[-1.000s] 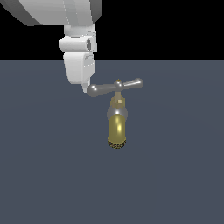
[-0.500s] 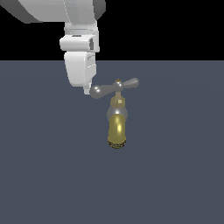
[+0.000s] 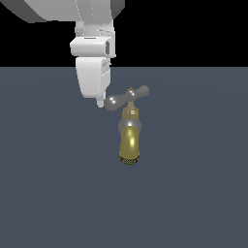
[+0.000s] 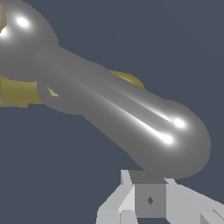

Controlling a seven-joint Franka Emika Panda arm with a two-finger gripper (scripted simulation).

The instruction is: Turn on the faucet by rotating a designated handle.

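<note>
The gripper (image 3: 100,102) is seen with fingers drawn together, its tip set against the near bulbous end of the handle (image 3: 127,98), atop the faucet (image 3: 130,140) just beside it.

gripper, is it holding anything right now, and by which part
Nothing is held. The gripper has its fingertip against the bulbous end of the handle on the exterior view's left, pushing rather than clamping it.

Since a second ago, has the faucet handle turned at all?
Yes. Against the fixed brass spout, the handle has swung: its exterior-view-left end now sits closer in and lower, with the gripper at that end.
</note>
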